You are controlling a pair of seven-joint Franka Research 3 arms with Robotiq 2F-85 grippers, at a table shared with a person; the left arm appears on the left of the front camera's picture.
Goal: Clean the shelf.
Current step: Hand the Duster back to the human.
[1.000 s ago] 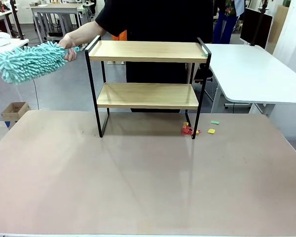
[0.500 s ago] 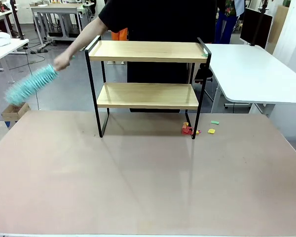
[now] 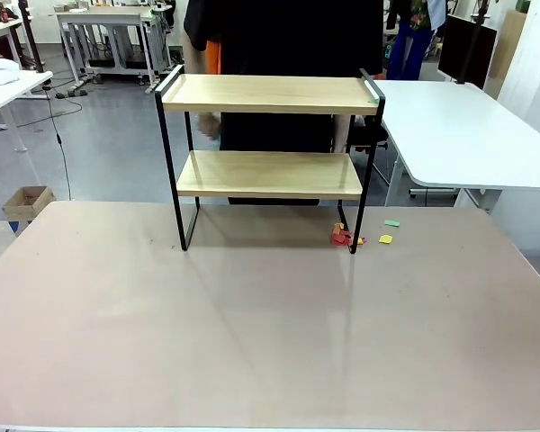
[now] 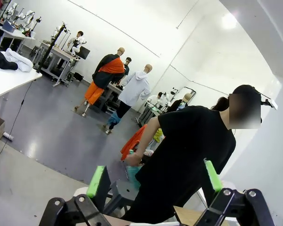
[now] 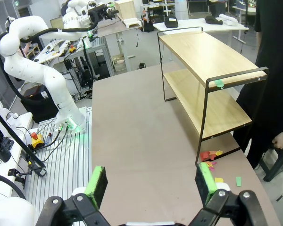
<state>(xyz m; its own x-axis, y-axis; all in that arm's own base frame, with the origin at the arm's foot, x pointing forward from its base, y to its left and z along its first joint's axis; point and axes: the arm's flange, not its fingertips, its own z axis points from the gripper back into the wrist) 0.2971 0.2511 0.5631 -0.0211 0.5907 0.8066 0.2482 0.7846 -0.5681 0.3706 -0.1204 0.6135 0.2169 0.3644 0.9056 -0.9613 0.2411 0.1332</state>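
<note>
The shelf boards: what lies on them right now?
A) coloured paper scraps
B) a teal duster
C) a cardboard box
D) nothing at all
D: both wooden boards of the shelf are bare, while the coloured scraps lie on the table by its right front leg.

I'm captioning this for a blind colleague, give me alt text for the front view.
An empty two-tier wooden shelf in a black frame stands at the far side of a brown table, with a person in black standing right behind it. Small red, yellow and green scraps lie on the table by the shelf's right legs.
</note>
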